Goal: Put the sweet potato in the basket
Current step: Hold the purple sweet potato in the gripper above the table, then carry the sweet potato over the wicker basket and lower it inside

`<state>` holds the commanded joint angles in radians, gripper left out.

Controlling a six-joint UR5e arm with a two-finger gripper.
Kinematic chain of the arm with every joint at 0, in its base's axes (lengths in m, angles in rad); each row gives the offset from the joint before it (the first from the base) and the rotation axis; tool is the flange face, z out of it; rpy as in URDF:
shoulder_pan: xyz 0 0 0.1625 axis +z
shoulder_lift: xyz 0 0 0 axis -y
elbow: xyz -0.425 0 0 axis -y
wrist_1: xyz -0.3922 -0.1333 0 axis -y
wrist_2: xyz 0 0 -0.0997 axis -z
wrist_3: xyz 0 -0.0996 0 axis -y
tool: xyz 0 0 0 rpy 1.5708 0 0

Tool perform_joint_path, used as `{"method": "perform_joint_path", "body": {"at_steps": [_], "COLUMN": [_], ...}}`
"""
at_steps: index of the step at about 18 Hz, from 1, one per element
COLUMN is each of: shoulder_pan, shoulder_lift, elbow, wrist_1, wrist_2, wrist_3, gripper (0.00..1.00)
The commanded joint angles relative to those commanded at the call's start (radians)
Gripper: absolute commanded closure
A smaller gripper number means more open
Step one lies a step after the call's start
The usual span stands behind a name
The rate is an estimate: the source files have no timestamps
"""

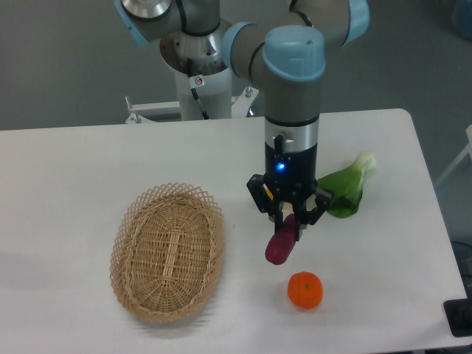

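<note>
Gripper (288, 221) clamped on the upper end of the sweet potato (279, 246), fingers pointing down, a blue light glowing on the wrist above. Tuber hanging tilted, lower end down and to the left, apparently clear of the table (74, 184), though contact with the surface cannot be ruled out from this angle.

Left of the gripper, bare white tabletop first, then the basket (168, 251), near rim close to the hanging tuber but not touching it. Below and slightly right of the gripper, an orange (304, 290), just beside the tuber's lower end, apart from it. Right of the gripper, a leafy green vegetable (348, 188) lying flat, its nearest leaf just beside the right finger. Front table edge not far below the orange; right edge well apart from the gripper; wide open surface beyond the basket to the left and behind the gripper toward the arm's base.

No readable writing or brand marks anywhere; a small sticker on the arm's base too small to read.

Basket oval, light-tan woven wicker, open lattice rim, tighter weave on the floor. Tuber smooth, reddish-purple, elongated. Orange round, faintly dimpled. Vegetable with pale stalk and dark green leaf. Table matte white with rounded corners.
</note>
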<state>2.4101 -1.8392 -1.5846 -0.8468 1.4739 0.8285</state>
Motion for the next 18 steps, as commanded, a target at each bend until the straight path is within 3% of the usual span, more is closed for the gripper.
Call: {"method": "perform_joint_path", "body": {"at_steps": [5, 10, 18], "shoulder_pan": [-0.13, -0.253, -0.338], "shoulder_lift": [-0.031, -0.083, -0.159], "elbow": [0.0, -0.021, -0.086], "wrist_1": [0.009, 0.017, 0.02], "wrist_2": [0.104, 0.19, 0.304], "wrist_3": [-0.205, -0.316, -0.221], "gripper": [0.77, 0.77, 0.77]}}
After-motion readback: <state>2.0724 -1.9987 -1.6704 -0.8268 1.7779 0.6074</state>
